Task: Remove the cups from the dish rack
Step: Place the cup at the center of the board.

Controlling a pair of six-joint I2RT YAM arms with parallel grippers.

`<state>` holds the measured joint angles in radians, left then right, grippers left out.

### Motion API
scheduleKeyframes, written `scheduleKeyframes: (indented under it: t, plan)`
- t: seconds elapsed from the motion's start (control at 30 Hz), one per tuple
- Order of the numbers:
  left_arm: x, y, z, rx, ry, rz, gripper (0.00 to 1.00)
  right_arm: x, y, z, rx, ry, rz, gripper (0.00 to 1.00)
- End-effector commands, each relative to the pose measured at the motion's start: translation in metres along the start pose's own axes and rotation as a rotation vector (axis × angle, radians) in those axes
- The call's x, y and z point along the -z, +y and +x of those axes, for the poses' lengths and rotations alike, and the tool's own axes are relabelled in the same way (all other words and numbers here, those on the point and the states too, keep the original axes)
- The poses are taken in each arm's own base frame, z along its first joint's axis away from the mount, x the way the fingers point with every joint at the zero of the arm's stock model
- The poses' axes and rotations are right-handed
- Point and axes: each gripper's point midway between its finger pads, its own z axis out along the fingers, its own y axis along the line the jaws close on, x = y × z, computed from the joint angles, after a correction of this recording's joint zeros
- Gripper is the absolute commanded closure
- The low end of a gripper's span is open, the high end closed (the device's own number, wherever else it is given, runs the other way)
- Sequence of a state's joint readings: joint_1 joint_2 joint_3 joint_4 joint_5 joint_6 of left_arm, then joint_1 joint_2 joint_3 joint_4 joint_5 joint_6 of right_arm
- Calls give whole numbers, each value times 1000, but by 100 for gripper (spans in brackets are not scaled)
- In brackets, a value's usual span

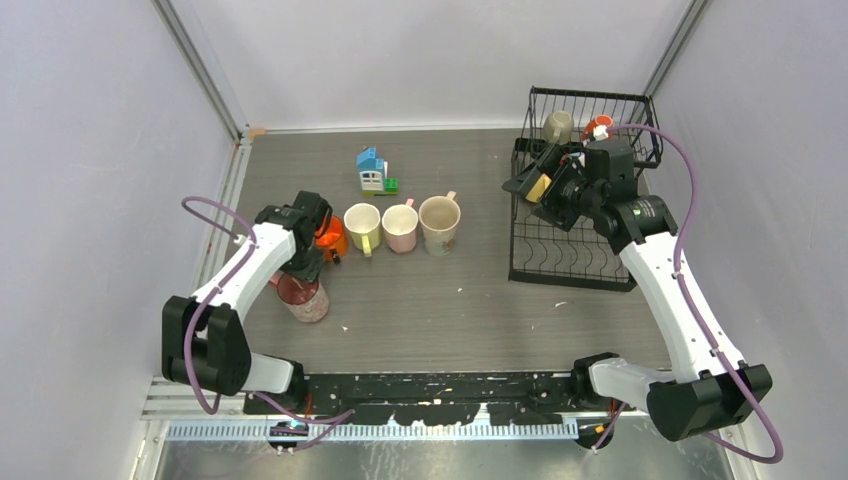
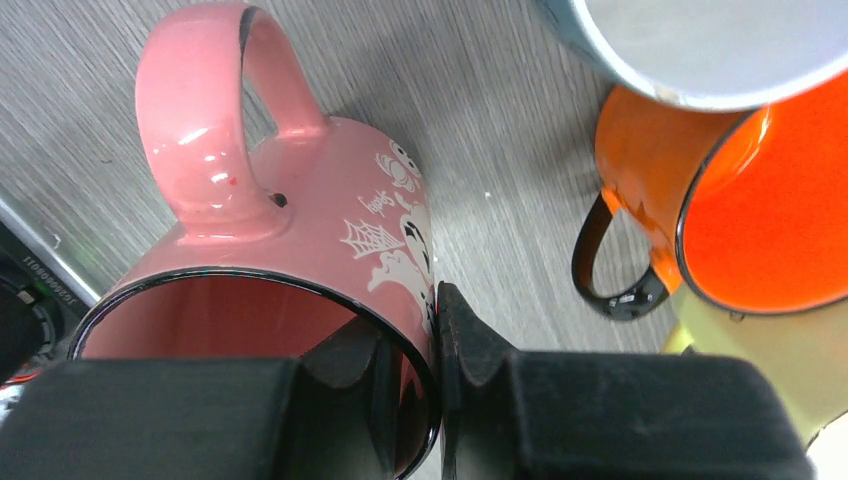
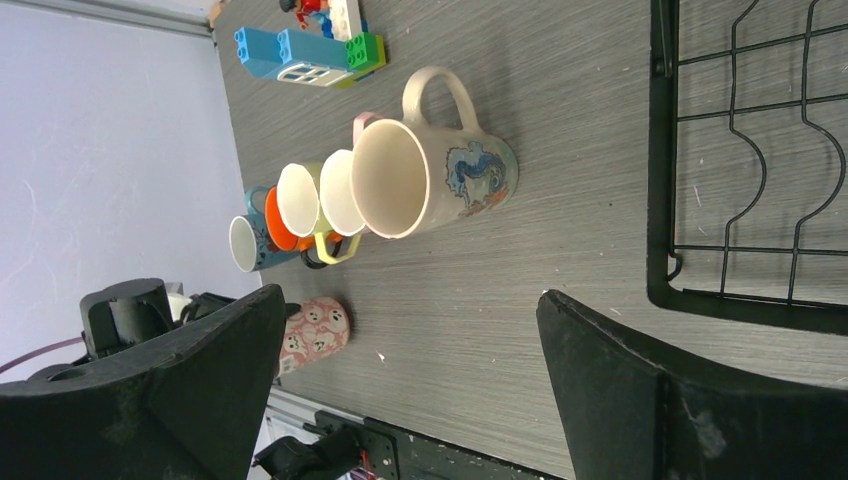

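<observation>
My left gripper (image 1: 300, 272) is shut on the rim of a pink ghost-print mug (image 1: 304, 298), about a mug's height above the table. In the left wrist view one finger is inside the pink mug (image 2: 330, 220) and one outside, meeting at the gripper (image 2: 437, 330). My right gripper (image 1: 532, 185) hangs over the left side of the black wire dish rack (image 1: 590, 262); its jaws (image 3: 410, 300) are wide open and empty. A beige cup (image 1: 558, 125) and an orange cup (image 1: 598, 124) sit in the rack's upper shelf. Something yellow (image 1: 540, 187) shows by the right fingers.
Unloaded cups stand in a row mid-table: orange (image 1: 331, 238), pale yellow (image 1: 362, 226), pink (image 1: 400, 227), cream (image 1: 439, 222), and a light blue one (image 3: 250, 243) at the row's end. A toy block house (image 1: 372, 170) stands behind them. Walls enclose the table.
</observation>
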<state>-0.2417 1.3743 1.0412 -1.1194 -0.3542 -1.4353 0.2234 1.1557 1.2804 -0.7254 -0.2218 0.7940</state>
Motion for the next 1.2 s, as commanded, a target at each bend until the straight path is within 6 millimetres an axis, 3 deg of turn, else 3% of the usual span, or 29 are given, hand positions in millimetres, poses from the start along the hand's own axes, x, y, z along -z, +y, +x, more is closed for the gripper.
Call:
scheduleKeyframes:
  t: [0.0,0.43,0.7,0.9,1.17]
  plan:
    - [2,-11,-28,166,-110,59,100,14,13,-3,37,-32,-52,0]
    - [-17,-35,-42,238,-144,49,100,19,10,1,57,-23,-45,0]
    - [-16,-44,-43,234,-145,87,78,18,9,2,57,-17,-43,0]
    - [-9,-52,-48,222,-156,132,70,17,11,1,55,-19,-52,0]
    - [0,-59,-52,195,-158,179,67,17,13,1,45,-22,-62,0]
